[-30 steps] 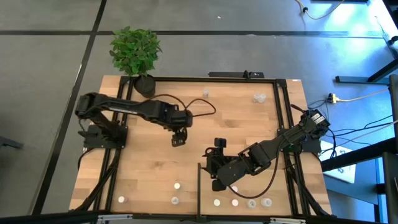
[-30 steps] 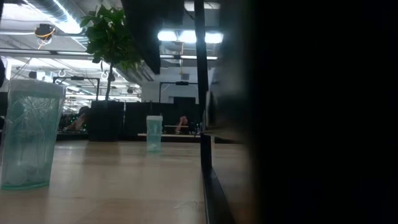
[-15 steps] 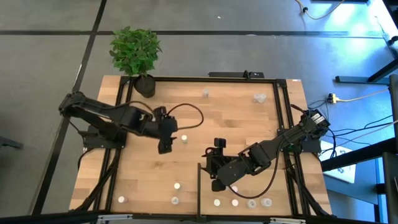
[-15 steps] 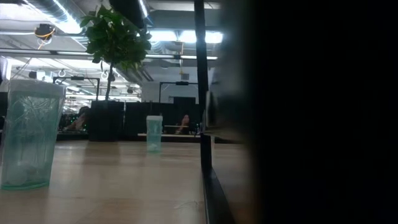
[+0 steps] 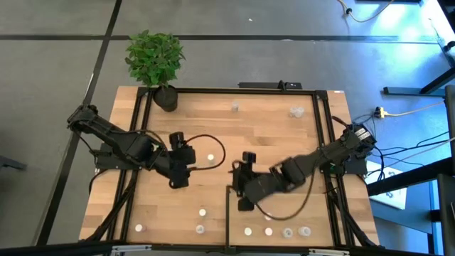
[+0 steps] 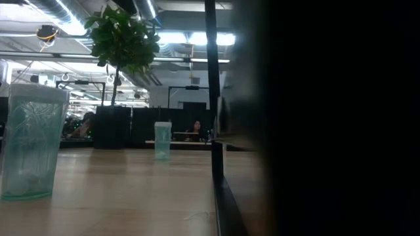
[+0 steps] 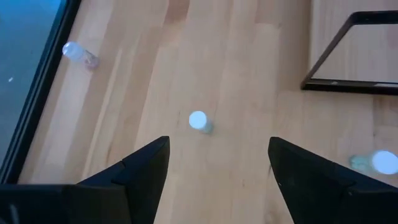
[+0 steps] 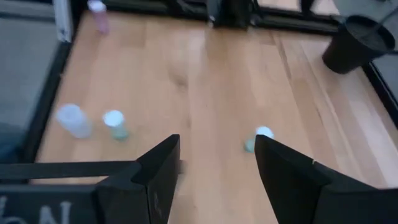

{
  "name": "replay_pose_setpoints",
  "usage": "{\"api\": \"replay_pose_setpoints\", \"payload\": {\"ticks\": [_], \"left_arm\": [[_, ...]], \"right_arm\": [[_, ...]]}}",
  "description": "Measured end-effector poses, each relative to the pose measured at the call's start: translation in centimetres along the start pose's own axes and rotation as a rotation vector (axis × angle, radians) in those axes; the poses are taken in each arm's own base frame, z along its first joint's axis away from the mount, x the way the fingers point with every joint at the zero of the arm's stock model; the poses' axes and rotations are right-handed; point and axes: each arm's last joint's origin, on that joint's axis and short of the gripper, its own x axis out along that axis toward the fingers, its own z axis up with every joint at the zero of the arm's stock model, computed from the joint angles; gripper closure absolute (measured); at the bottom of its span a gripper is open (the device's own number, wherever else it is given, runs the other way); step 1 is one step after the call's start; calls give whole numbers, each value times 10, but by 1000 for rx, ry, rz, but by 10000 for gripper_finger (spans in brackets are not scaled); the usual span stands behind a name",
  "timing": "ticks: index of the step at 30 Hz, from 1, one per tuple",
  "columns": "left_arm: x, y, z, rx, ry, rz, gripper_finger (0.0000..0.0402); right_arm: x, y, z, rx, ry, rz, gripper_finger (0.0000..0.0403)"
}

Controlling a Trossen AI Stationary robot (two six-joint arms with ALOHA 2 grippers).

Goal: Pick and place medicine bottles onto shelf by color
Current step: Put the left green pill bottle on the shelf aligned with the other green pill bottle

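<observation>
Left claw (image 7: 217, 171) hangs wide open, empty, with a white-capped bottle (image 7: 198, 121) standing on the surface just ahead. Come in sloppy and a finger will tip it. Right claw (image 8: 214, 163) is open too.

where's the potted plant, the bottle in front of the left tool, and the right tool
potted plant (image 5: 154, 58): high view, on its green leaves
white-capped bottle (image 7: 198, 120): left wrist view, on its white cap
right tool (image 8: 214, 163): right wrist view, midway between its open fingertips
</observation>
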Motion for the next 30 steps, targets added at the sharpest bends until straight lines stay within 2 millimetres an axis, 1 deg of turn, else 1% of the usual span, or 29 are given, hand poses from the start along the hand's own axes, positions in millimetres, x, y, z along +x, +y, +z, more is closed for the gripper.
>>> {"api": "replay_pose_setpoints", "payload": {"ticks": [4, 7, 9, 13, 16, 17, 19, 23, 27, 30], "left_arm": [[-4, -5, -5, -14, 1, 20, 135], [-8, -7, -10, -52, 7, 44, 135], [-10, -9, -13, -75, 3, 63, 135], [-14, -13, -17, -119, -17, 79, 135], [-17, -16, -19, -139, -39, 85, 135], [-18, -17, -20, -149, -48, 88, 135], [-19, -19, -21, -164, -61, 92, 135], [-23, -23, -25, -211, -68, 80, 135], [-26, -26, -28, -240, -87, 89, 135], [-28, -27, -30, -258, -96, 100, 135]], "right_arm": [[10, -36, 9, -8, 42, 117, 192], [21, -67, 15, -31, 74, 189, 192], [28, -92, 18, -3, 80, 216, 192], [36, -138, 24, 85, 71, 177, 192], [42, -159, 23, 89, 73, 145, 192], [44, -163, 22, 78, 79, 141, 192], [51, -162, 20, 47, 87, 149, 192], [64, -154, 17, -36, 98, 193, 192], [88, -148, 9, -124, 131, 207, 192], [105, -152, 2, -169, 149, 208, 192]]}}
